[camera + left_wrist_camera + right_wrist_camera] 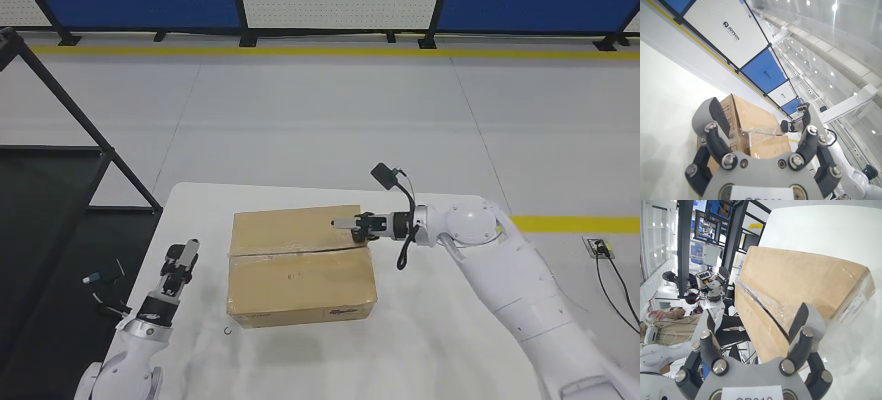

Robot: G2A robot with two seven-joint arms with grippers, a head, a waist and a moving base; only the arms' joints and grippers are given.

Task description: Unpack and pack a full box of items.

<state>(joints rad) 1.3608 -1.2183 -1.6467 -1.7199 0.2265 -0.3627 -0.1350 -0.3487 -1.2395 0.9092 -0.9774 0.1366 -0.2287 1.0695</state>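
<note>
A closed cardboard box (pixel 300 265) sits in the middle of the white table, with clear tape (pixel 761 302) crinkled along its top seam. My right gripper (pixel 348 226) hovers open over the right end of that seam. One of its fingers (pixel 802 317) is right above the tape (pixel 762 132), and the gripper (pixel 754 313) holds nothing. My left gripper (pixel 183 252) stands open to the left of the box (pixel 757 117), apart from it. The box's end face shows between the left gripper's (pixel 761 106) fingers. Each wrist view also shows the other gripper: right (pixel 784 126), left (pixel 721 273), beyond the box (pixel 791 275).
The white table (pixel 450 340) has free room in front of and to the right of the box. A small ring-like object (pixel 229 331) lies by the box's front left corner. A black metal frame (pixel 60 150) stands off the table's left side.
</note>
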